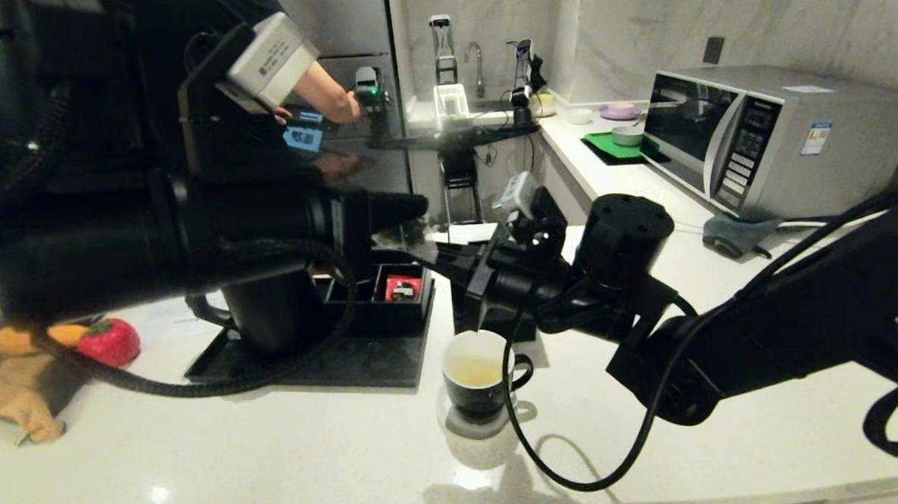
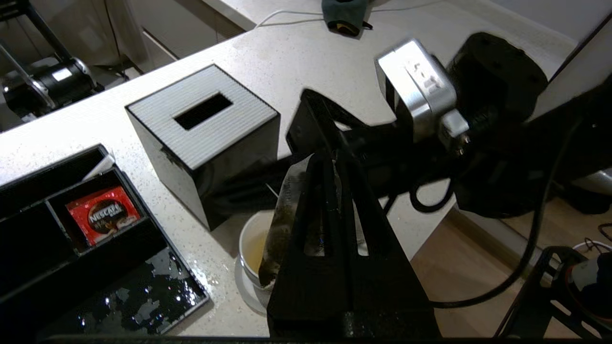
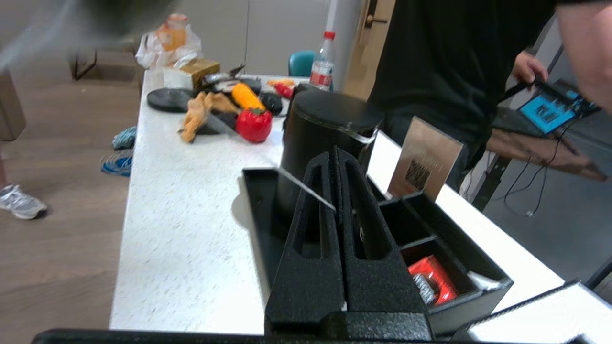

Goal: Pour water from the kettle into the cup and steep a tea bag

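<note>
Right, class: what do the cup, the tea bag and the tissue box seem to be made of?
Cup: probably glazed ceramic, glossy black outside, white inside.
Tea bag: thin translucent mesh, dark leaves showing through; paper or nylon unclear.
Tissue box: rigid, likely plastic, with a ribbed grey top and smooth dark sides.

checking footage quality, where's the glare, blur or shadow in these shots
Head view: dim, the cup casts shadows on the counter, straight edges bow. Left wrist view: bright glints on the wet tray. Right wrist view: the top left corner is smeared, the background soft.
</note>
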Available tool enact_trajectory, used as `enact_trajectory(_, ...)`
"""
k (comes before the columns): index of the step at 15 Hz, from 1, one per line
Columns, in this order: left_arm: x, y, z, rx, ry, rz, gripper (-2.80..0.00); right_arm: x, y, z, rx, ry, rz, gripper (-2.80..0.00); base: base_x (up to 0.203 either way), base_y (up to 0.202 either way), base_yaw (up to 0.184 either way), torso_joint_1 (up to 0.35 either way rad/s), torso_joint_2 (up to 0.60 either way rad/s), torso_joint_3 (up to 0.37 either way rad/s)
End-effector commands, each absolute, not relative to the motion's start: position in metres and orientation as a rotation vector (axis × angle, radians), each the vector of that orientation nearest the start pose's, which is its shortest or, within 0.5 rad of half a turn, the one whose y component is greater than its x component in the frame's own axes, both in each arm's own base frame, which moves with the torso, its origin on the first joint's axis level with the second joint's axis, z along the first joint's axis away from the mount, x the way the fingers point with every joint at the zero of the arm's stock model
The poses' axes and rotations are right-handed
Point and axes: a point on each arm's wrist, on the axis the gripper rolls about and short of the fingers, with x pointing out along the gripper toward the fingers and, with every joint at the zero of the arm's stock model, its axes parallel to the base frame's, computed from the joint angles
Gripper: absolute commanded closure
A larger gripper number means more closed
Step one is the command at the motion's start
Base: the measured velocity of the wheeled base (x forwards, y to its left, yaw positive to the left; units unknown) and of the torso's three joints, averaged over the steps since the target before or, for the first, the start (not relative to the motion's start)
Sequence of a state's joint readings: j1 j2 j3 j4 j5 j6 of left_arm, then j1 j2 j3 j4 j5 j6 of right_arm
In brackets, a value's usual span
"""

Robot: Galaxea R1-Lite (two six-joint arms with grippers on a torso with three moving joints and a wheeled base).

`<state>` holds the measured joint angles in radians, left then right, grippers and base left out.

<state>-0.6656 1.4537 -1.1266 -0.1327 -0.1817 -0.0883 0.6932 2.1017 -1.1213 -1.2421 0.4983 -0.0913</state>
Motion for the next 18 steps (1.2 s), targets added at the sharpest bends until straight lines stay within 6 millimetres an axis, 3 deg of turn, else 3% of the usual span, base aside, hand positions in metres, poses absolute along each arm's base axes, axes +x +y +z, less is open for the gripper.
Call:
enact_trajectory(1, 0.189, -0.166, 0.289, -0.025, 0.247, -0.856, 0.00, 0.311, 0.273, 0.184, -0.051, -0.353, 1.172, 0.00, 0.000, 0.000, 0.000, 0.000, 0.00, 0.000)
enact_trajectory(14, 0.194, -0.166, 0.272, -0.011, 0.299, -0.841, 0.00, 0.313, 0.274, 0.195, -0.047, -0.398, 1.166, 0.00, 0.000, 0.000, 0.000, 0.000, 0.00, 0.000)
enact_trajectory(15, 0.195, -0.167, 0.271, -0.010, 0.303, -0.841, -2.80, 0.313, 0.274, 0.195, -0.046, -0.397, 1.167, 0.00, 0.000, 0.000, 0.000, 0.000, 0.00, 0.000)
enact_trajectory(18, 0.195, -0.167, 0.271, -0.010, 0.303, -0.841, -2.80, 0.313, 0.274, 0.195, -0.046, -0.397, 1.167, 0.00, 0.000, 0.000, 0.000, 0.000, 0.00, 0.000)
